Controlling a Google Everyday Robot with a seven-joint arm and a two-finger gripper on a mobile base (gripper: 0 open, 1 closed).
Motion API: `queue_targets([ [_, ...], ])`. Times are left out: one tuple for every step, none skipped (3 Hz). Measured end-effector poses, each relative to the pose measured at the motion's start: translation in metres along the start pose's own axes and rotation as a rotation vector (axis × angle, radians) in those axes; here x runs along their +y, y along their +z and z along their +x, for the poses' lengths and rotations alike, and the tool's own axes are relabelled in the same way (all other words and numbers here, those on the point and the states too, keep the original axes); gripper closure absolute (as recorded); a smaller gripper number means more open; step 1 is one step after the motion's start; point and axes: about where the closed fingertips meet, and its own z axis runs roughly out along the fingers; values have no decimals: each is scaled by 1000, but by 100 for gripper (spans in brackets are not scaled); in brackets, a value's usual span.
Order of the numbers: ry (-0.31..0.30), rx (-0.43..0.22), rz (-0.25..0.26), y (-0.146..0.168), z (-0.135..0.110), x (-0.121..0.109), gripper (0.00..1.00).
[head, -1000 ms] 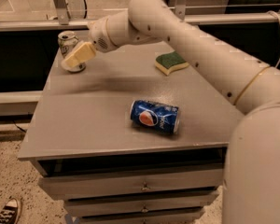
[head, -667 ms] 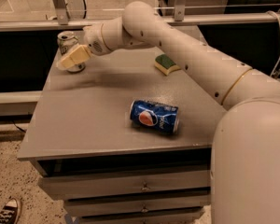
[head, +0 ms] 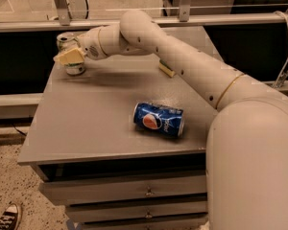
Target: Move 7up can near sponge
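The pincer is at the far left corner of the table, pressed up against the near side of the 7up can. The can stands upright there with its silver top showing above the pincer. Whether the pincer is clenched on the can or merely set against it, I cannot tell. A second ago the pincer sat slightly to the right of the can; it has since edged left across it, while the can has shifted slightly left. The arm has swung with it and now hides most of the sponge, leaving only a sliver in view at the table's far side, well apart from the can. The blue Pepsi can lies on its side as before.
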Motion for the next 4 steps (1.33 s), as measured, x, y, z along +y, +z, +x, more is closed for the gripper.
queue_targets([
  [1,-19,11,-6,0,-2,62],
  [-10,-42,61,-37,-1,-13,87],
  [-20,-54,145,-85,7,-35,100],
  [-6,-62,255,-150,29,-72,100],
])
